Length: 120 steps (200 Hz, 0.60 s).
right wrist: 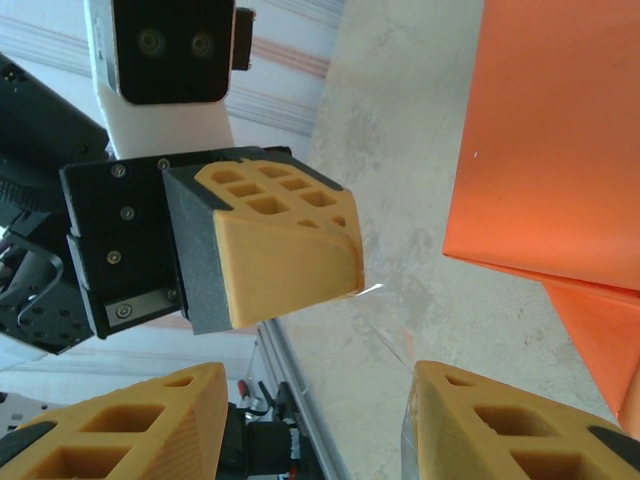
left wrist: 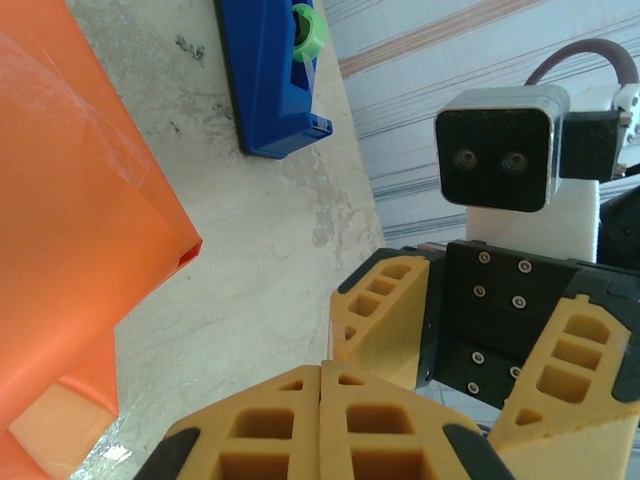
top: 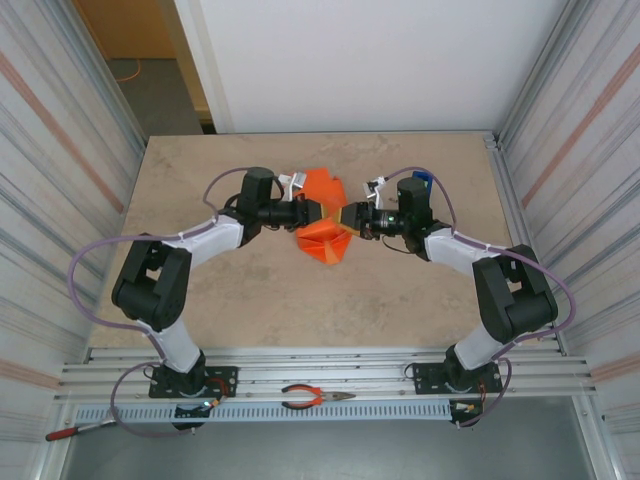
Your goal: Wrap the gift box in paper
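**Two tools meet at the orange parcel**

The gift box point(top: 323, 234) sits in the middle of the worktop point(top: 250, 300). The orange paper point(left wrist: 70, 230) is folded over it, so it looks like an orange block. At one corner the paper makes an open, pointy fold.

The left tool point(left wrist: 320, 390) is clenched tight, with its two tips pressed together. I cannot see anything thick between them. A thin shiny line hangs near its tip in the right wrist view. It may be clear tape, but it is too faint to be sure.

The right tool point(right wrist: 320, 400) is released. Its two tips stand apart with what looks like clear tape clinging to the inner side of one. It faces the left tool from very near, just beside the parcel.

I think they are nose to nose so one can pass something small to the other, or so the right one can press a fold flat.

The blue tape dispenser point(left wrist: 270, 70) lies on the worktop close to the parcel, easy to reach for sticking the paper down.
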### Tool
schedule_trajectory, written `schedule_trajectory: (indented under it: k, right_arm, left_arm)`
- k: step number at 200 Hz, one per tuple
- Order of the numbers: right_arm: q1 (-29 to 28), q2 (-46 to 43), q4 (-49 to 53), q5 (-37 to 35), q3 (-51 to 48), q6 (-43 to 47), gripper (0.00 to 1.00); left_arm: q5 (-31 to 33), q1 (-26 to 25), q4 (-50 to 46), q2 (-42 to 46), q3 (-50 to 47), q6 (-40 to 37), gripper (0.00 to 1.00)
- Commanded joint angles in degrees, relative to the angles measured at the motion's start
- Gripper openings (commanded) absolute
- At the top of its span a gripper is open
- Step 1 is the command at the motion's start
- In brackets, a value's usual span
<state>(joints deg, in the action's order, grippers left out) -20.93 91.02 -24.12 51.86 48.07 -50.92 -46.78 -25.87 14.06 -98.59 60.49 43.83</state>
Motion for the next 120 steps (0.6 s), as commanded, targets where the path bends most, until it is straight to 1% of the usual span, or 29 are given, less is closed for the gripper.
schedule_trajectory:
  k: [1,52,95,108,120]
  right_arm:
    - [0.92,-0.14,-1.06,-1.19,-0.75,-1.51,0.52]
    - [2.08,0.25,-1.63,-2.73,-1.88,-3.08,0.54]
    - [4.06,-0.02,-1.50,-4.94,-4.04,-4.49,0.55]
    - [4.98,-0.36,0.19,-6.25,-4.90,-4.64,0.54]
    - [5.49,-0.56,4.78,-8.17,-4.96,-3.65,0.52]
  left_arm:
    - [0.06,-0.15,3.02,3.32,-0.70,0.37,0.00]
    - [0.38,-0.16,6.05,5.41,-2.74,1.08,0.00]
    - [1.91,-0.13,4.10,7.72,-2.42,-1.04,0.00]
    - [2.56,-0.08,1.51,8.54,-1.58,-3.25,0.00]
    - [3.53,0.22,-0.16,9.39,-1.19,-4.65,0.00]
